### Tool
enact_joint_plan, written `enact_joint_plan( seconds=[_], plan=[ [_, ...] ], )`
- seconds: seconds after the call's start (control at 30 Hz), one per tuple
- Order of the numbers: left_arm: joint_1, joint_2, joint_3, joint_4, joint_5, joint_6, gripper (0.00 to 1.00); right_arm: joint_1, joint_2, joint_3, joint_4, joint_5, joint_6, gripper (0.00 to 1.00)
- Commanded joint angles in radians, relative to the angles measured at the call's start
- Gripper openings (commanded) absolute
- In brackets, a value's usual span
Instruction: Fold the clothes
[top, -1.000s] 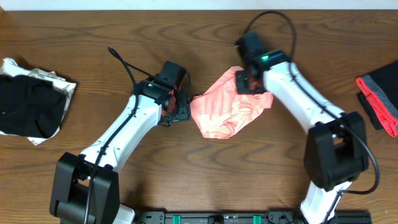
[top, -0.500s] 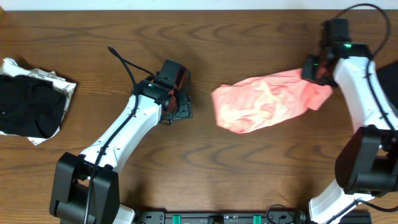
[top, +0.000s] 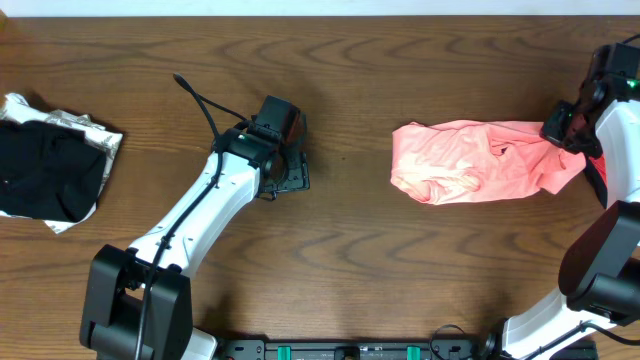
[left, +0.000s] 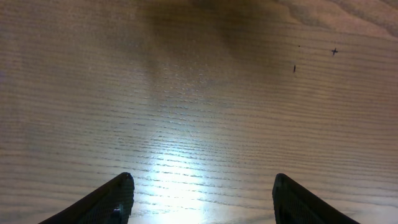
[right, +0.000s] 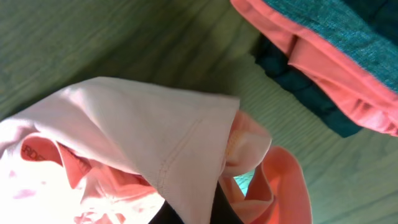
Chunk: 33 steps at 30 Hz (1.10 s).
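Observation:
The clothes, a salmon-pink T-shirt (top: 478, 162), lie bunched and stretched out sideways on the right part of the wooden table. My right gripper (top: 566, 126) is shut on the shirt's right end, at the table's right edge. In the right wrist view, pink fabric (right: 149, 137) drapes over the gripper (right: 199, 210) and hides most of its dark fingers. My left gripper (top: 290, 176) hovers left of centre, well apart from the shirt. Its jaws stand open over bare wood (left: 202, 190), with nothing between them.
A black garment on a pale crumpled cloth (top: 50, 168) lies at the left edge. A folded grey-teal garment with pink-red trim (right: 329, 56) sits at the right edge, just beyond the held shirt end. Bare wood (top: 340, 250) spans the middle.
My right gripper has swung from the table's middle to the right edge, dragging the pink shirt rightward and stretching it out. The left arm has not moved.

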Motion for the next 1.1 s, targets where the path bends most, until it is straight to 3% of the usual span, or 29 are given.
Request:
enact_joint_plan(
  seconds=[0.0, 0.13, 0.33, 0.57, 0.83, 1.07],
  plan=[
    [0.002, 0.003, -0.005, -0.001, 0.003, 0.01, 0.72, 0.021, -0.069, 0.002, 0.001, 0.0, -0.072, 0.01],
    [0.002, 0.003, -0.005, -0.001, 0.003, 0.01, 0.72, 0.102, -0.148, 0.008, 0.008, -0.064, -0.163, 0.01],
    [0.002, 0.003, -0.005, -0.002, 0.003, 0.01, 0.72, 0.368, -0.207, 0.007, 0.002, -0.103, -0.228, 0.01],
    [0.002, 0.003, -0.005, -0.02, 0.003, 0.01, 0.72, 0.688, -0.029, 0.0, -0.011, 0.034, -0.145, 0.01],
    [0.002, 0.003, -0.005, -0.039, 0.003, 0.018, 0.72, 0.78, 0.201, 0.0, -0.04, 0.134, -0.103, 0.01],
    [0.002, 0.003, -0.005, -0.038, 0.003, 0.022, 0.72, 0.781, 0.212, 0.001, -0.064, 0.134, -0.103, 0.05]
  ],
)
